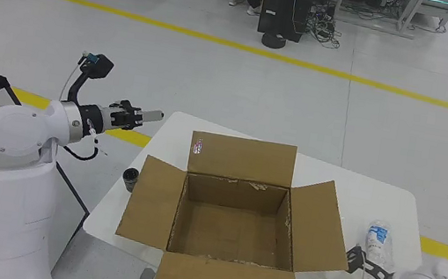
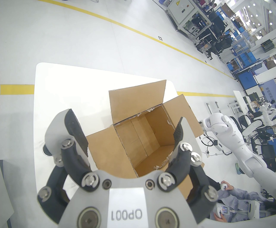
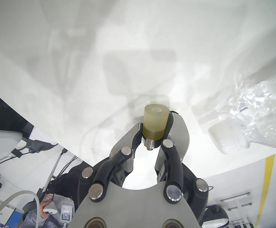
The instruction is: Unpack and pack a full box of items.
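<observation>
Cardboard box (image 1: 241, 158) is sitting mid-frame in the top view, mouth gaping upward, four flaps splaying outward over the table (image 1: 375, 196). Small dark cylinder (image 1: 130, 179) is crowding the left flap. Plastic bottle (image 1: 377, 239) is lying right of the right flap. Right gripper (image 3: 154, 129), clamping a yellowish cylinder (image 3: 154, 119), is sitting just below it. Bare table is running along upper right.

Upside-down printed code label (image 2: 126, 212) at the base of the left hand (image 2: 126, 117)
</observation>
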### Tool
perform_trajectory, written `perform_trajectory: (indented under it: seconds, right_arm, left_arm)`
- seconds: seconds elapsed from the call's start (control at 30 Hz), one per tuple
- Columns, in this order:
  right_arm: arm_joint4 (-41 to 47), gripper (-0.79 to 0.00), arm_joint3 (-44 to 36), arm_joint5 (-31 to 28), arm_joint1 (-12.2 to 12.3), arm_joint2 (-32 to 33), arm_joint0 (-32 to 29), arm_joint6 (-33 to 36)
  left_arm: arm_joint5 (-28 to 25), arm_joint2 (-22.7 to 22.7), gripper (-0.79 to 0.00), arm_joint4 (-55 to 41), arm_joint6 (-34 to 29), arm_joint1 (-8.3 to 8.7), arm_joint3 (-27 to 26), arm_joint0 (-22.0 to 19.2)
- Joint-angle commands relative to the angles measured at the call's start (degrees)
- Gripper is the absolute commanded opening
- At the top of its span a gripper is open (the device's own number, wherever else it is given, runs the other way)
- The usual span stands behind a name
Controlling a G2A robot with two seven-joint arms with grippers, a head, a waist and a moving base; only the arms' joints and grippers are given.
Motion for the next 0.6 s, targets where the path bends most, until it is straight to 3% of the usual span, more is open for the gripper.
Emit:
perform_trajectory:
  seconds: [0.0,0.13,0.17,0.3,0.37,0.57]
  right_arm:
    - [0.07,-0.785,0.43,-0.04,-0.03,-0.55,0.52,-0.04]
    - [0.07,-0.757,1.05,0.20,-0.03,-1.49,1.44,0.20]
    - [-0.41,-0.717,0.98,0.34,-0.01,-1.70,1.66,0.34]
    - [-1.17,-0.434,0.17,0.47,0.10,-2.08,1.80,0.47]
    - [-1.37,-0.348,-0.25,0.46,0.22,-1.92,1.65,0.46]
    - [-1.23,-0.305,-1.32,0.61,0.65,-0.91,0.96,0.61]
  left_arm:
    - [0.00,0.00,0.000,0.00,0.00,0.00,0.00,0.00]
    - [0.00,0.00,0.000,0.00,0.00,0.00,0.00,0.00]
    - [0.00,0.00,0.000,0.00,0.00,0.00,0.00,0.00]
    - [0.00,0.00,0.000,0.00,0.00,0.00,0.00,0.00]
    - [0.00,0.00,0.000,0.00,0.00,0.00,0.00,0.00]
    - [0.00,0.00,0.000,0.00,0.00,0.00,0.00,0.00]
